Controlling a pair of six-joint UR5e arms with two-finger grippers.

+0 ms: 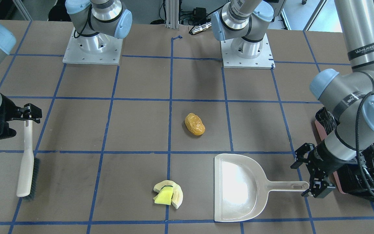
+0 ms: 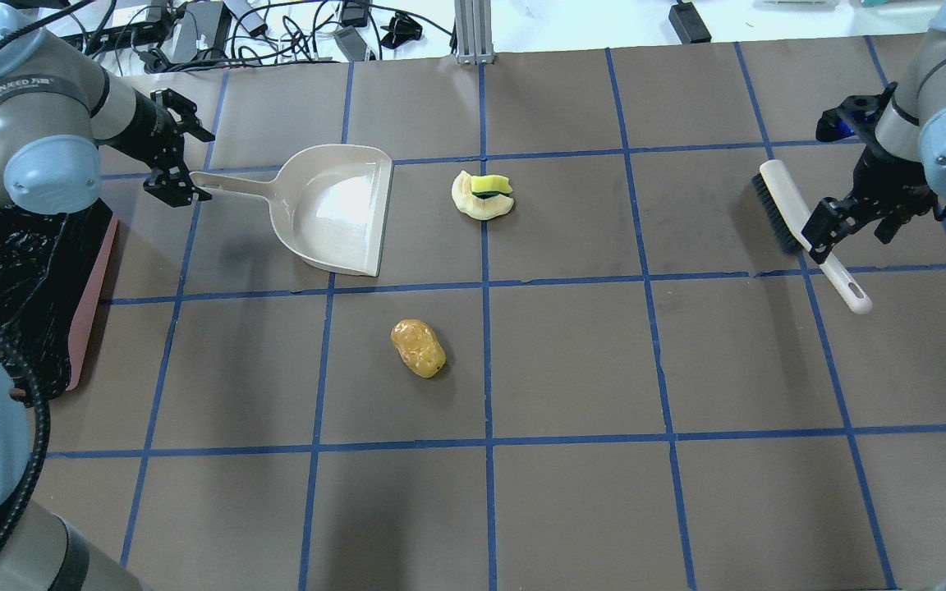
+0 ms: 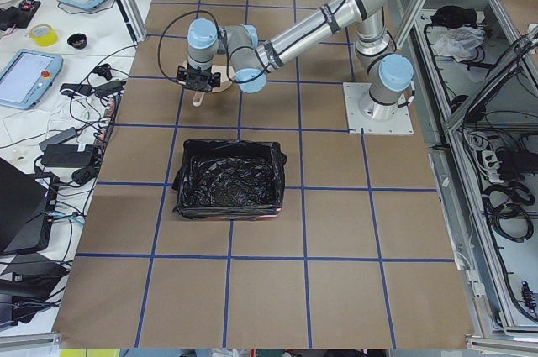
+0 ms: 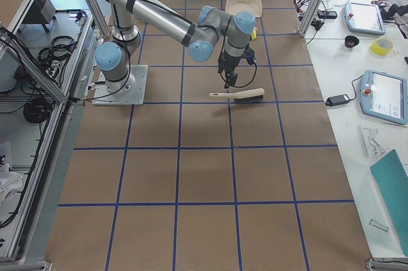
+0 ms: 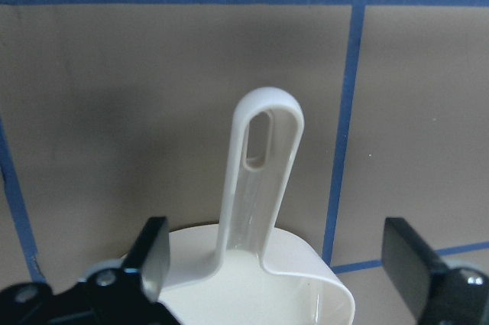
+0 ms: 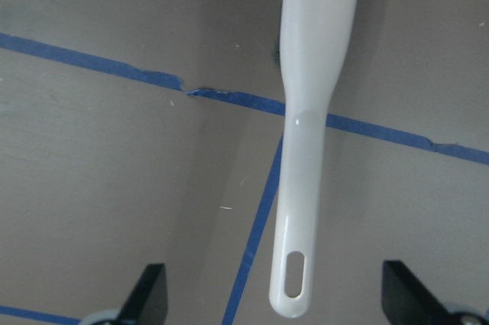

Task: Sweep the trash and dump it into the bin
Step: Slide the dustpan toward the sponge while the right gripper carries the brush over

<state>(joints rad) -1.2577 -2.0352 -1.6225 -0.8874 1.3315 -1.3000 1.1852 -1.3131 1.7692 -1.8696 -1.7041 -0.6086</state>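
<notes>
Brown worktop (image 2: 571, 361), ruled into squares by blue tape, fills the overhead view. At its far-left edge sits the bin (image 2: 97, 287), pink-sided and lined with a crinkled black bag. Just beyond it the left gripper (image 2: 196, 167) hovers at the tip of the beige dustpan (image 2: 333, 209). Its jaws are spread wide to either side of the handle and do not touch it. The dustpan lies flat, its open mouth facing right. A short way off that mouth lies the pale cream curved piece with a yellow sponge block (image 2: 483, 195). Nearer, around mid-worktop, rests the golden-brown lump (image 2: 418, 348), well apart from both bin and dustpan. Far right, the beige brush (image 2: 777, 201) lies on the worktop. The right gripper (image 2: 851, 231) is above its handle, jaws wide apart and clear of it.
</notes>
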